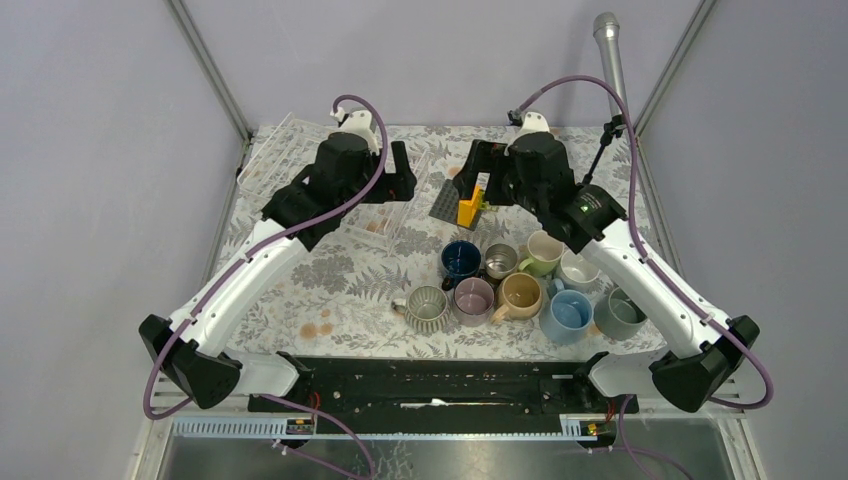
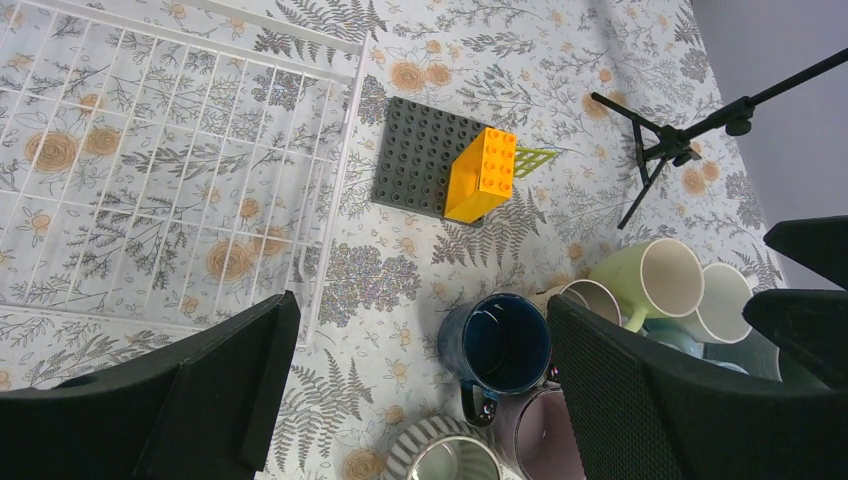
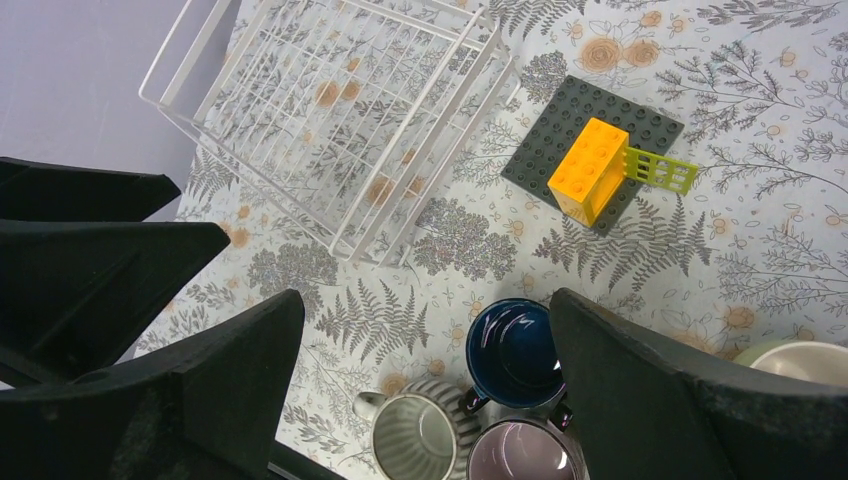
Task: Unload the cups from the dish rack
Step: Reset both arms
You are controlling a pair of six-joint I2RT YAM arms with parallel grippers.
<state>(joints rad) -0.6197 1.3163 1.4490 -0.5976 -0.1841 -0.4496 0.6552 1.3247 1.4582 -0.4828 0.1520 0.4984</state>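
Rack (image 2: 180,180) bare, job looks done

No mug sits in the wire rack, as far as either wrist view shows. Nine mugs (image 1: 520,295) stand bunched on the table (image 1: 330,280), right of the rack and nearer the arm bases. Left gripper (image 2: 420,310) and right gripper (image 3: 425,305) hang spread wide, holding nothing, between rack and mugs. Nothing appears left to lift.
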